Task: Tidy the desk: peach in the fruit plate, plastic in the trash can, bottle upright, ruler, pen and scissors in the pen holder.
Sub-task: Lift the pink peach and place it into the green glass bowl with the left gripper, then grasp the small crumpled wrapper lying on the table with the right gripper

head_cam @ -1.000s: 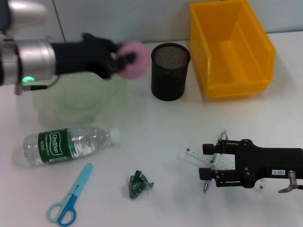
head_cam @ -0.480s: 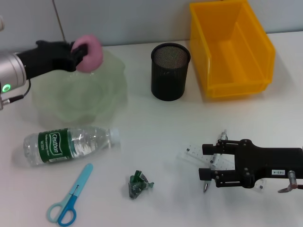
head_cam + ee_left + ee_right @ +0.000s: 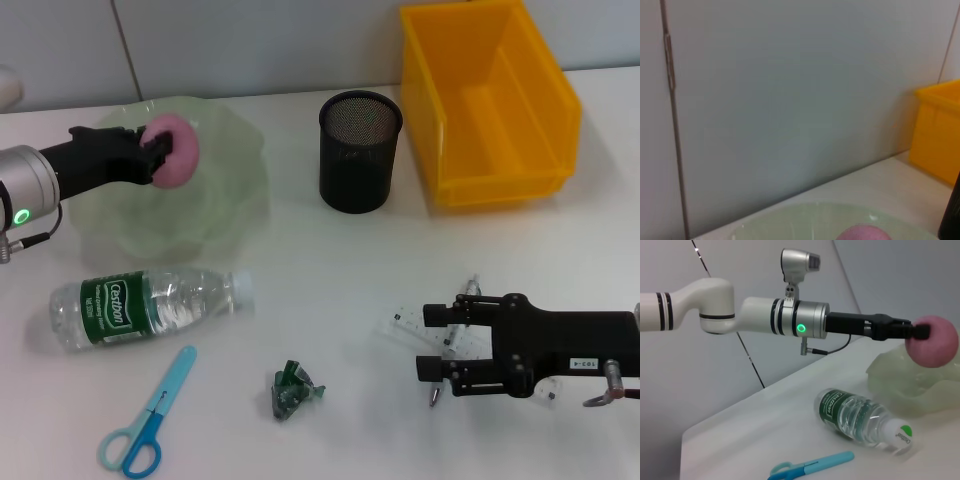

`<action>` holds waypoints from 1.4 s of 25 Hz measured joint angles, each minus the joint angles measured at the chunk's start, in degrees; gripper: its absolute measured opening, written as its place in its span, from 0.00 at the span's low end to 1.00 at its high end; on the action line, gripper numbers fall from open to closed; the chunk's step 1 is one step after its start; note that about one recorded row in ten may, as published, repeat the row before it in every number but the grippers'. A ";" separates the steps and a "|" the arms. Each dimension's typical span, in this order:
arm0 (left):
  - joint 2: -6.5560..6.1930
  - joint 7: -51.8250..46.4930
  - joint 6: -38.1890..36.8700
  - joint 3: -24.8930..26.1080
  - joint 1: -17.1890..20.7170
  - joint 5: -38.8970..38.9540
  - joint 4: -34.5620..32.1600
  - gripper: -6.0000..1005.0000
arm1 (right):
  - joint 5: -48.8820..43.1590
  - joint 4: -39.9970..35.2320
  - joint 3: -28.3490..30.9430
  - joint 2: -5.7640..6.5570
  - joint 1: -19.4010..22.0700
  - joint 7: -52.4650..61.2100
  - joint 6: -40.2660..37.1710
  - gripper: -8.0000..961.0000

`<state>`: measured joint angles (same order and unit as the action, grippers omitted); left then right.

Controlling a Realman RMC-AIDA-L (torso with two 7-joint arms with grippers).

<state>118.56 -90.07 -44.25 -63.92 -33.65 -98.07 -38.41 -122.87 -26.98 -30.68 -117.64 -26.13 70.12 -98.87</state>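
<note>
My left gripper (image 3: 155, 152) is shut on the pink peach (image 3: 172, 152) and holds it over the pale green fruit plate (image 3: 215, 205) at the back left. The peach also shows in the left wrist view (image 3: 862, 233) and the right wrist view (image 3: 932, 341). My right gripper (image 3: 436, 341) is open, low over the clear ruler (image 3: 415, 327) and the pen (image 3: 437, 394) at the front right. The bottle (image 3: 150, 303) lies on its side. The blue scissors (image 3: 145, 425) and the crumpled green plastic (image 3: 293, 390) lie at the front. The black mesh pen holder (image 3: 360, 150) stands at the back centre.
A yellow bin (image 3: 490, 100) stands at the back right, next to the pen holder. A wall runs behind the desk. The right wrist view shows the bottle (image 3: 860, 417) and scissors (image 3: 812, 466) lying between the plate (image 3: 900, 377) and the desk's edge.
My left gripper has carried the peach leftwards and down, from beside the pen holder to over the fruit plate. The right gripper has barely shifted.
</note>
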 joint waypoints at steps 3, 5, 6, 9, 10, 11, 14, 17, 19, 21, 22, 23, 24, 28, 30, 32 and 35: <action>-0.04 0.01 0.12 -0.06 -0.26 -0.06 0.55 0.17 | 0.00 0.00 0.00 -0.08 0.00 -0.01 0.00 0.80; -0.08 0.02 0.14 -0.20 -0.30 -0.06 0.60 0.19 | 0.00 0.01 0.00 -0.16 0.03 -0.02 0.00 0.80; -0.09 0.01 0.16 -0.37 -0.30 -0.07 0.62 0.21 | 0.01 0.00 0.01 -0.23 0.07 -0.03 0.00 0.80; -0.09 -0.13 0.19 -0.67 -0.31 -0.08 0.63 0.29 | 0.01 0.00 0.00 -0.28 0.11 -0.04 0.00 0.80; -0.12 -0.19 0.21 -0.76 -0.31 -0.08 0.65 0.31 | 0.01 0.00 0.00 -0.30 0.17 -0.06 0.00 0.80; -0.15 -0.28 0.24 -0.81 -0.36 -0.08 0.68 0.33 | 0.00 0.00 0.00 -0.31 0.19 -0.07 0.00 0.80; -0.17 -0.35 0.26 -0.87 -0.39 -0.10 0.80 0.61 | 0.01 0.00 0.00 -0.31 0.20 -0.07 0.00 0.80; -0.17 -0.37 0.28 -0.92 -0.67 -0.11 1.19 0.73 | 0.00 0.00 0.00 -0.31 0.20 -0.07 0.00 0.80; -0.17 -0.38 0.29 -0.93 -0.81 -0.11 1.32 0.78 | 0.00 0.03 0.00 -0.31 0.20 -0.08 0.00 0.80; -0.17 -0.42 0.28 -0.94 -0.82 -0.11 1.33 0.80 | 0.01 0.08 0.00 -0.38 0.25 -0.08 -0.01 0.80; -0.17 -0.42 0.28 -0.94 -0.82 -0.11 1.33 0.81 | 0.01 0.08 0.00 -0.38 0.25 -0.08 -0.01 0.80; -0.17 -0.48 0.07 -0.94 -0.82 -0.11 1.32 0.82 | 0.01 0.09 0.00 -0.40 0.27 -0.08 -0.01 0.80; -0.17 -0.48 0.02 -0.94 -0.82 -0.11 1.31 0.83 | 0.01 0.09 0.00 -0.40 0.29 -0.08 -0.01 0.80; -0.19 -0.50 -0.53 -0.65 -0.80 0.00 1.11 0.87 | 0.00 0.09 0.00 -0.40 0.30 -0.08 -0.01 0.80; -0.23 -0.53 -1.21 -0.37 -0.69 0.14 1.01 0.87 | 0.01 0.09 0.00 -0.40 0.30 -0.08 -0.01 0.80; -0.28 -0.57 -2.27 0.15 -0.57 0.23 0.79 0.87 | 0.00 0.09 0.00 -0.37 0.29 -0.08 -0.01 0.80; -0.46 -0.61 -7.37 2.91 -0.49 0.30 0.66 0.87 | 0.01 0.09 0.00 -0.33 0.27 -0.08 -0.01 0.80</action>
<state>118.10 -90.67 -51.62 -61.01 -34.15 -97.77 -37.75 -122.87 -26.89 -30.68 -117.96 -25.86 70.05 -98.88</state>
